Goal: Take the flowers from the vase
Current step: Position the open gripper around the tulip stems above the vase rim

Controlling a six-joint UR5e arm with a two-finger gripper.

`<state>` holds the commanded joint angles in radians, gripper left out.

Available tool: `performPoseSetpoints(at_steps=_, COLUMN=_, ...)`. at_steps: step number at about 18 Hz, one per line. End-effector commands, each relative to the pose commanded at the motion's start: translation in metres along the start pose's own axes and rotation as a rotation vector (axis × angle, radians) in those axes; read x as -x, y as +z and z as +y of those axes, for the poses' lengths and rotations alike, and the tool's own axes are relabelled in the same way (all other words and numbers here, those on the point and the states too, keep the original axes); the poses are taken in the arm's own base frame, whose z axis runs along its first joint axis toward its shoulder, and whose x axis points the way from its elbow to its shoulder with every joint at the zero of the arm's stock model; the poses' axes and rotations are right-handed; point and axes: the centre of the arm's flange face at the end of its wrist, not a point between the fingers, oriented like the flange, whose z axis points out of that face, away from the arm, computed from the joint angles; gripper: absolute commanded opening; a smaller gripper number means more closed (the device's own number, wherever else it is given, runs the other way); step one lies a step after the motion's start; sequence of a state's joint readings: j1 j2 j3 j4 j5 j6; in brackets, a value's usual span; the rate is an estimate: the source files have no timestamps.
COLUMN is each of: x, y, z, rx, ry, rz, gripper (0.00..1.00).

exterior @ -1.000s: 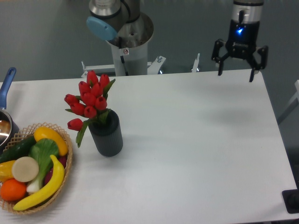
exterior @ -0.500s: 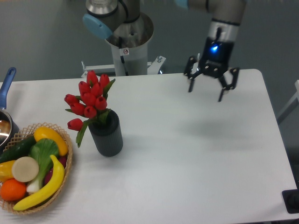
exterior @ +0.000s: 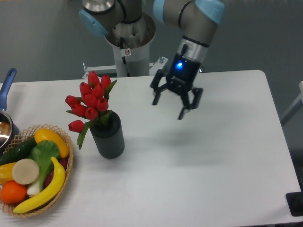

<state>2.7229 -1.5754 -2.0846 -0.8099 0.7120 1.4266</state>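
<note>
Wicker basket (exterior: 66, 182) of fruit far left, not involved. Red flowers (exterior: 90, 105) sit upright in the dark ribbed vase (exterior: 108, 137), left of table centre. Gripper (exterior: 168, 108) hangs above the table well right of them, fingers spread, empty. Approach step; next it needs to travel left and line up around the bunch's stems.

Place: robot test lab, staged like a kitchen corner.
Arm: industrial robot arm (exterior: 189, 19) with blue joint caps, on a metal pedestal (exterior: 130, 52) behind the desk.
Desk: plain white desk (exterior: 213, 156), bare grey floor around it.
Props: wicker basket (exterior: 66, 182) of plastic-looking fruit and vegetables, a pot with a blue handle (exterior: 5, 87) at the left edge, tulips (exterior: 90, 101) in a dark vase (exterior: 109, 137).
</note>
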Motion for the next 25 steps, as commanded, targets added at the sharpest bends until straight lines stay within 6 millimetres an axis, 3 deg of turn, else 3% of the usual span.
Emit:
performPoseSetpoints(at_steps=6, x=-0.030, y=0.017, z=-0.002, rx=-0.019, ry=-0.004, rz=0.052, gripper=1.00)
performPoseSetpoints(at_steps=13, x=-0.061, y=0.031, z=-0.028, rx=-0.053, ry=0.043, rz=0.104, gripper=1.00)
performPoseSetpoints(at_steps=17, x=-0.082, y=0.042, z=-0.034, rx=-0.060, ry=0.052, rz=0.144, gripper=1.00)
performPoseSetpoints(at_steps=25, x=-0.085, y=0.057, z=-0.033, rx=-0.075, ry=0.048, rz=0.181, gripper=1.00)
